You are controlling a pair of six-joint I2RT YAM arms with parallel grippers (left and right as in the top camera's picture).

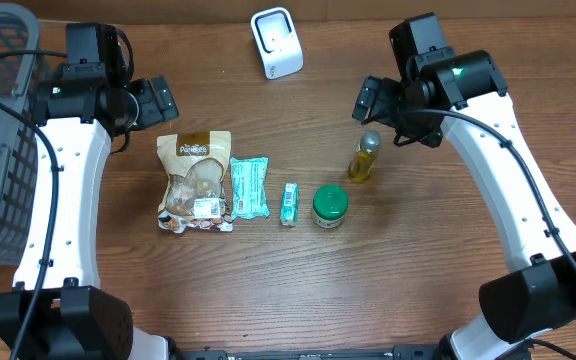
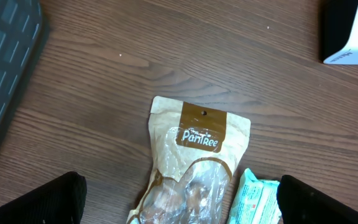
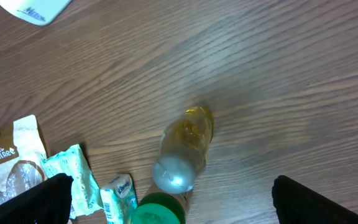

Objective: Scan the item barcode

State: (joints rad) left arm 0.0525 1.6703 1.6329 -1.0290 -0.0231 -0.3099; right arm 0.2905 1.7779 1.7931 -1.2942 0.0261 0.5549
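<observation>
On the desk (image 1: 298, 290), five items lie in one row between the arms, probably so that either arm can reach them: a snack bag (image 1: 195, 182), a teal packet (image 1: 249, 187), a small box (image 1: 289, 203), a green-lidded jar (image 1: 329, 207) and a yellow bottle (image 1: 365, 157), which seems to stand upright. The white scanner (image 1: 276, 42) waits behind the row, well apart. The left arm (image 1: 68, 170) hangs near the snack bag and the right arm (image 1: 513, 160) near the bottle, both with wrists looking down. The left jaws and right jaws are wide open and hold nothing. Which item goes first I cannot tell.
</observation>
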